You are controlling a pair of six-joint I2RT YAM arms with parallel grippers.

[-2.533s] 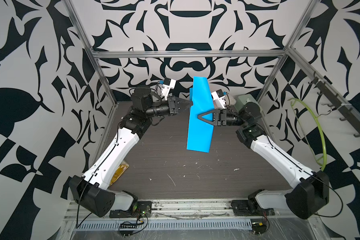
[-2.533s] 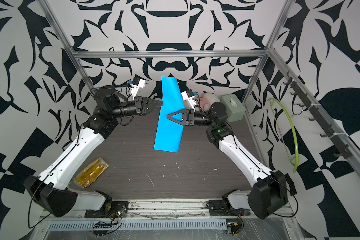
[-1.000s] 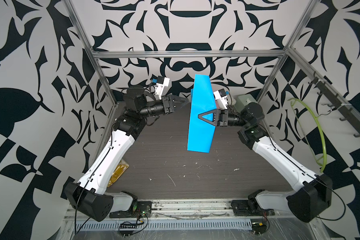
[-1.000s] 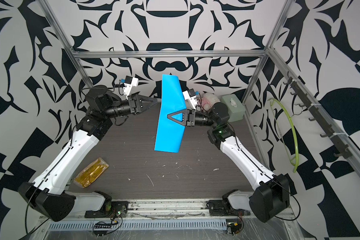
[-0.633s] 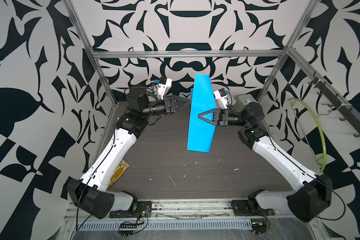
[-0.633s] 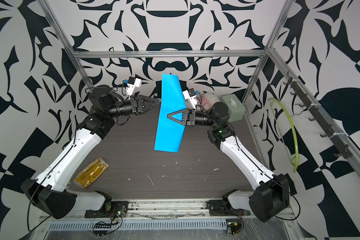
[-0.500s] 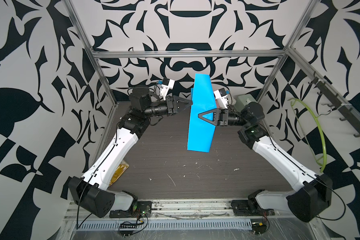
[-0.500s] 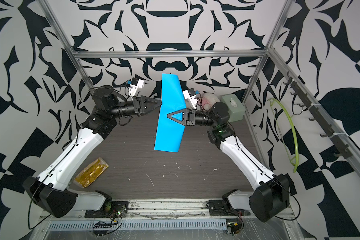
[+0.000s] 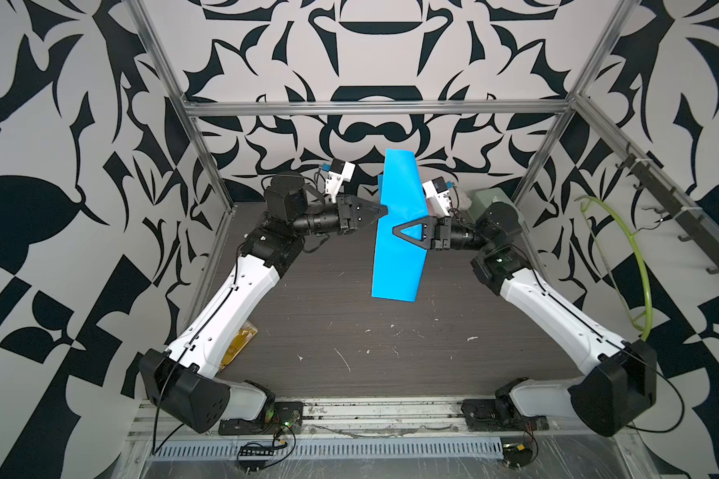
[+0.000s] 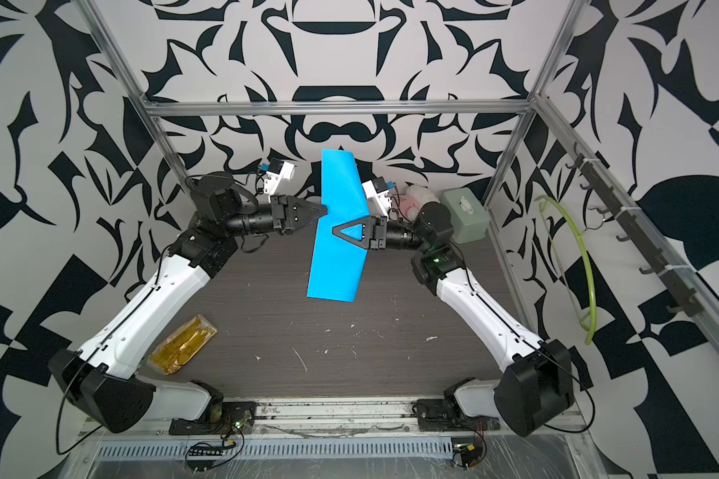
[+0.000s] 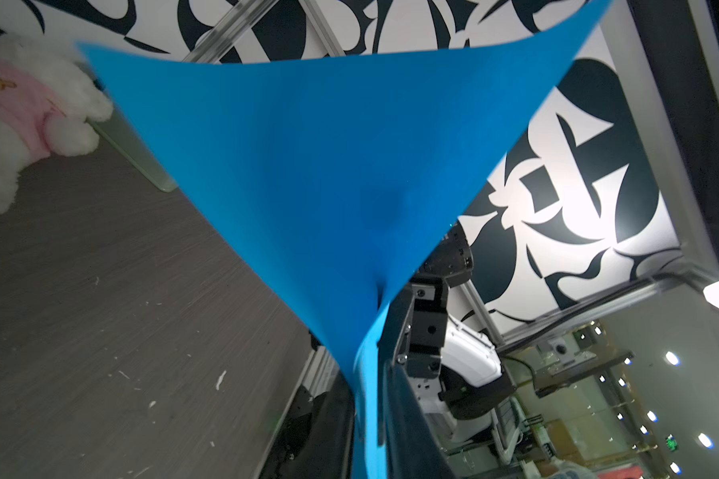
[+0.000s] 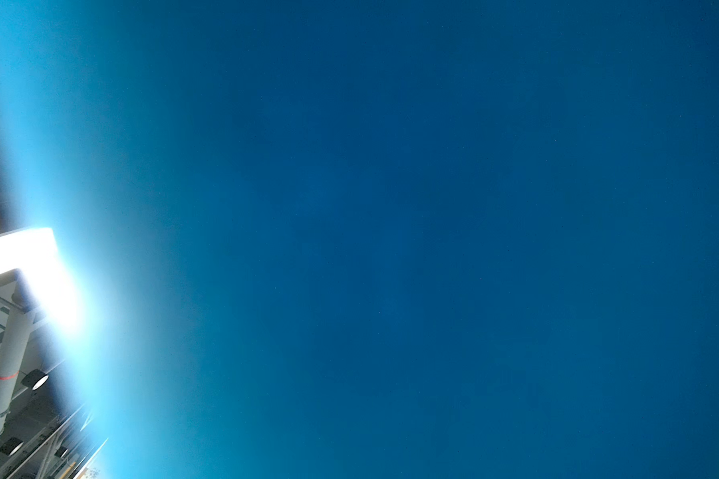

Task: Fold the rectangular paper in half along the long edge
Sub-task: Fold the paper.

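Observation:
The rectangular paper [image 9: 397, 265] [image 10: 335, 269] is a bright blue sheet held upright in the air above the back of the table, its long edges running up and down. My right gripper [image 9: 395, 229] [image 10: 335, 230] is shut on it from the right at mid-height, one triangular finger lying over the near face. My left gripper [image 9: 385, 212] [image 10: 326, 211] is closing on the sheet's left long edge, slightly higher. In the left wrist view the paper [image 11: 328, 166] fans out from between my closing left gripper [image 11: 368, 414]. The paper [image 12: 391, 207] fills the right wrist view and hides that gripper.
A pale green tissue box [image 10: 465, 215] and a white-and-pink plush toy [image 10: 418, 197] sit at the back right corner. A yellow packet [image 10: 183, 350] lies by the left arm's base. A green hoop [image 10: 578, 265] hangs on the right wall. Small white scraps dot the dark table [image 10: 349, 356].
My left gripper has moved right to the paper's left edge and is closing on it. The right gripper and the sheet have stayed in place.

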